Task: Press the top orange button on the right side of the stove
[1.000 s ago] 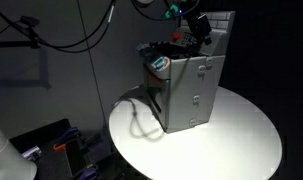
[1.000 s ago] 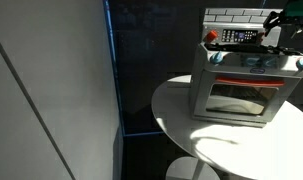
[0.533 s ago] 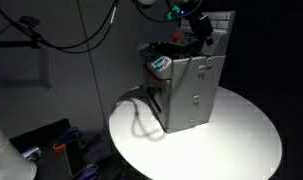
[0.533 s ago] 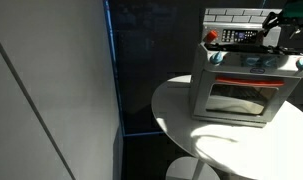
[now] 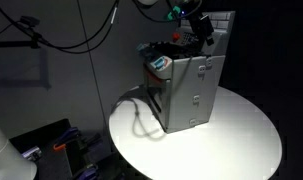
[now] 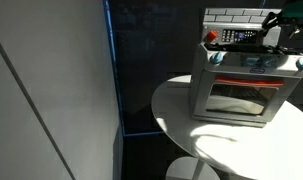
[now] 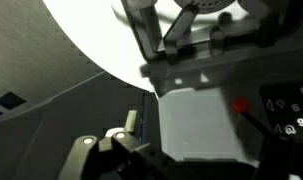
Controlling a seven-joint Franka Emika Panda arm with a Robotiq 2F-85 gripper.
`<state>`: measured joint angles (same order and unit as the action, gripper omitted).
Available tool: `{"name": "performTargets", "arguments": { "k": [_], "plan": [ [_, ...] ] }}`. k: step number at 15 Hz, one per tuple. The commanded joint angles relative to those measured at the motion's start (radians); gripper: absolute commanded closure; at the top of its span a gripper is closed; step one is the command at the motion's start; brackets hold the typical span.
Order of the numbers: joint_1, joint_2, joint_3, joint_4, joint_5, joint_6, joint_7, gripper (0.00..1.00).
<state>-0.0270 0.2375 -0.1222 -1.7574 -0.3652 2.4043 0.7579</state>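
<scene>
Here, a dark cable's shadow loops across the round white counter point(image 5: 246, 145) beside the stove point(image 5: 196, 95), a boxy grey toy with a white tiled back panel point(image 6: 231, 15) and glossy oven window point(image 6: 236, 98), standing on that counter. The pincer point(image 5: 202, 30) hangs over the stove's top near the panel; its opening and any contact cannot be told.

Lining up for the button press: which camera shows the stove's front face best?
An exterior view, where the stove faces the camera: oven window plain, right edge cropped. In an exterior view from the side, the stove shows mostly its grey flank. The wrist view gives a blurred close patch.
</scene>
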Motion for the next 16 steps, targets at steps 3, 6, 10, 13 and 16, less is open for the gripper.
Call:
{"name": "performTargets", "arguments": {
  "k": [3, 6, 10, 13, 16],
  "plan": [
    [0.019, 0.003, -0.010, 0.023, 0.017, 0.000, 0.003, 0.00],
    [0.023, 0.007, -0.012, 0.028, 0.015, 0.007, 0.005, 0.00],
    [0.025, 0.014, -0.013, 0.034, 0.014, 0.019, 0.006, 0.00],
    [0.026, 0.019, -0.015, 0.038, 0.009, 0.027, 0.010, 0.00],
    [0.026, 0.023, -0.017, 0.041, 0.005, 0.033, 0.013, 0.00]
  ]
}}
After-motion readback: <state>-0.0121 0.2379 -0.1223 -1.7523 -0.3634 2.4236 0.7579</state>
